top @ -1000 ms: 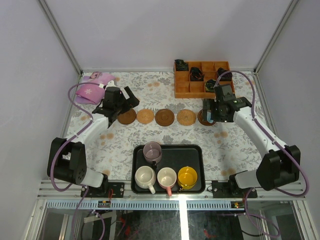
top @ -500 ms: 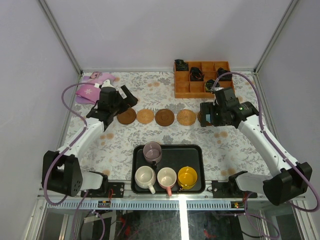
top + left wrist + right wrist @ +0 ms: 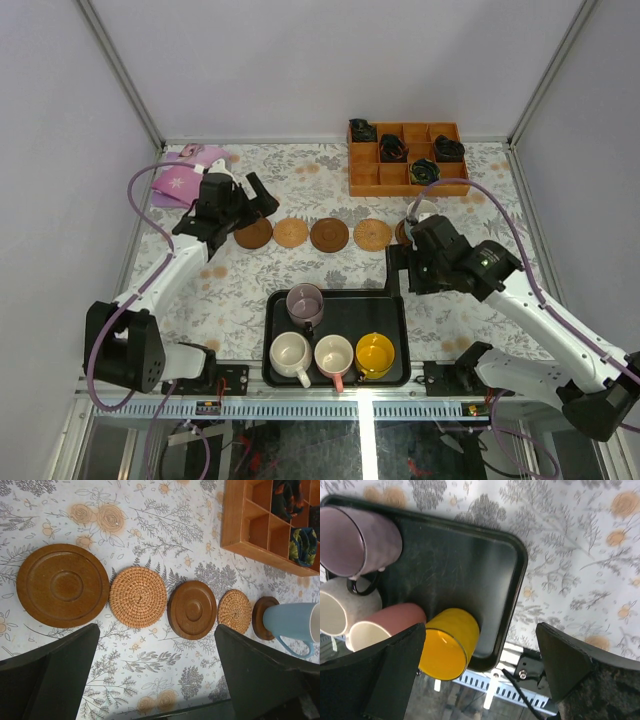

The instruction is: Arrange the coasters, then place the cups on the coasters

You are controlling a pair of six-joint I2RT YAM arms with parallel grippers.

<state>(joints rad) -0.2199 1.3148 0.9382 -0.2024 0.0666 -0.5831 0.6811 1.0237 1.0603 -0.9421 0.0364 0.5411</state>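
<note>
The tray (image 3: pixel 398 300) sits at the near edge of the table, and everything here is laid out around it. Five coasters (image 3: pixel 137 597) lie in a straight row beyond the tray's far side. Dark wood and woven tan alternate, and each one touches its neighbour or lies just beside it. That spacing looks chosen so that every disc can take one cup.

The row's right end, beyond the tray's far right corner, is already filled: the blue-handled cup (image 3: pixel 292 625) stands on the last dark disc. The other four discs are bare. Four cups remain on the tray:

- the mauve cup (image 3: pixel 305 302), at the tray's far left corner
- the cream cup (image 3: pixel 291 352), along the tray's near edge
- the pink-handled cup (image 3: pixel 333 354), next along that edge
- the yellow cup (image 3: pixel 449 644), last along that edge

The right gripper (image 3: pixel 481 627) hangs by the tray's far right corner with its jaws wide apart and nothing between them. The yellow cup is well below the fingers and nearer the table's near edge, but that cup is probably the next pick. The left gripper (image 3: pixel 156 635) is also spread wide and empty. It hovers above the left end of the row, beyond the tray's far left corner, clear of the other arm's path.

An orange box (image 3: pixel 365 182) of dark bundles and a pink cloth (image 3: pixel 185 182) lie far beyond the tray. They seem to play no part in the task.

No brand, label or writing can be read anywhere. The largest pattern is the floral print on the table covering (image 3: pixel 570 555).
</note>
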